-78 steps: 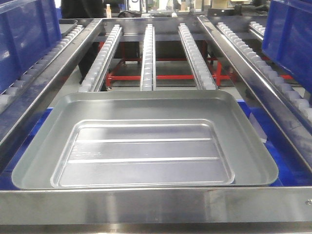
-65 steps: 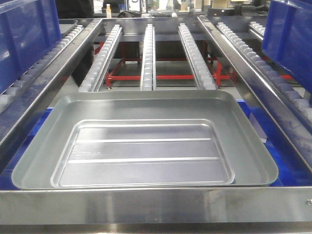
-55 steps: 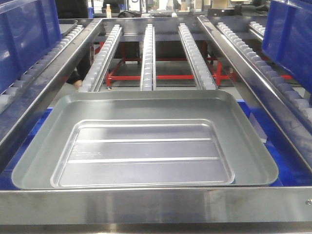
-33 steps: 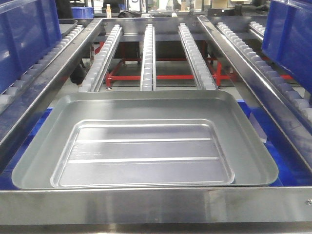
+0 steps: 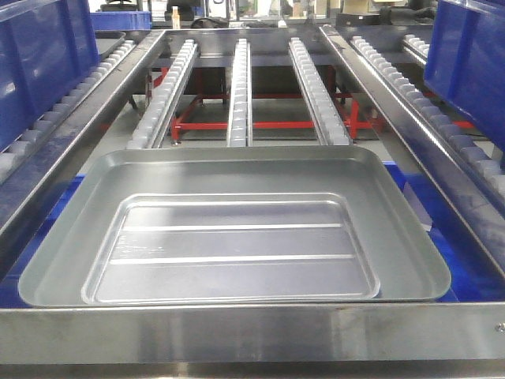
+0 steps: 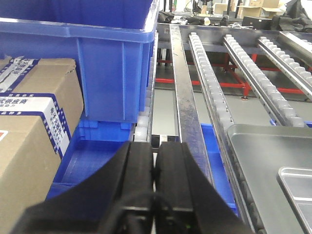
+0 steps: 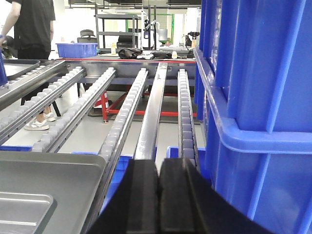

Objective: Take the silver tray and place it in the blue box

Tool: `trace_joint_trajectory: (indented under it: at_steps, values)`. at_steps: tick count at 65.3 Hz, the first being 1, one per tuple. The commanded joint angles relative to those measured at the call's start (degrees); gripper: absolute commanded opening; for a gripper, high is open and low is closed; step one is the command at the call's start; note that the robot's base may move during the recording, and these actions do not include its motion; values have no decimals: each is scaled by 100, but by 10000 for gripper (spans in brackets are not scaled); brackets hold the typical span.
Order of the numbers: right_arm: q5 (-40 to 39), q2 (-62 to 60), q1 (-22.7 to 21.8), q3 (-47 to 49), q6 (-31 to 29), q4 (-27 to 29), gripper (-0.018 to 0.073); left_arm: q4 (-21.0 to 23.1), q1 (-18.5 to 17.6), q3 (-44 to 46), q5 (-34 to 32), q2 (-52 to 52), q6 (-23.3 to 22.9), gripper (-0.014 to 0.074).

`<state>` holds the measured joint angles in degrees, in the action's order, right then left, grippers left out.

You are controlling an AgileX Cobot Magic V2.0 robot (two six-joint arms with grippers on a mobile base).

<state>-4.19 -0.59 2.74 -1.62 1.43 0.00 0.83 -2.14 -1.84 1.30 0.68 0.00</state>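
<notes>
1. Left wrist view showed me the left gripper (image 6: 155, 163) with its fingers (image 6: 139, 165) pressed together, gripping and touching nothing.
2. That arm sat level, pointing toward 12 o'clock along a steel rail (image 6: 185, 107), with an upper blue crate (image 6: 112, 63) at 11 o'clock and cardboard cartons (image 6: 34, 122) at 9.
3. I saw the right gripper (image 7: 158, 190) likewise closed on nothing and level, with a side crate (image 7: 258, 97) at 3 o'clock.
4. The silver tray (image 5: 237, 237) lay flat over the blue box (image 5: 69, 188), with blue showing at 9 and 3 o'clock. Both grippers were apart from it.
</notes>
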Motion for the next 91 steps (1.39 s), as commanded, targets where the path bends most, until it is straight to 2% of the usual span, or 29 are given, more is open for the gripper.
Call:
trace_joint_trajectory:
  at_steps: [1, 7, 13, 28, 35, 45, 59, 62, 68, 72, 78, 81, 91]
  values:
    - [130, -109, 20, 258, -44, 0, 49, 22, 8, 105, -254, 62, 0, -8]
    - [1287, 74, 26, 771, -39, 48, 49, 210, -2, 728, 630, -103, 0, -8]
    - [1895, 501, 26, 1328, -39, 53, 49, 342, -2, 1501, 1587, -471, 0, -8]
    - [3835, 2596, 26, 2757, -39, 147, 49, 356, -2, 3088, 3761, -2196, 0, -8]
    - [4540, 3525, 26, 3224, -39, 147, 49, 369, -2, 3474, 4557, -2996, 0, -8]
    - [4836, 4399, 26, 3420, -39, 147, 49, 513, -2, 3510, 4675, -3673, 0, -8]
    - [4441, 4771, 26, 3420, -39, 198, 49, 543, -2, 3510, 3877, -4311, 0, -8]
    - [4346, 4836, 26, 3429, -34, 389, 49, 668, -2, 3519, 3826, -4435, 0, -7]
    - [4509, 5151, 26, 3554, -28, 1108, 56, 1262, -24, 3596, 3935, -4755, 0, -7]
    - [4591, 5419, 44, 3695, -28, 1253, 58, 1333, -197, 3763, 4103, -5012, 0, -7]
    - [4507, 5837, 185, 3961, 110, 1071, 69, 1106, -597, 4002, 4062, -5390, 0, -7]
    - [4446, 6045, 326, 4121, 417, 846, 74, 833, -847, 4117, 3952, -5610, -217, -7]
    - [4416, 6616, 931, 4582, 1874, -211, 74, -355, -1580, 4455, 3851, -6239, -1816, -7]
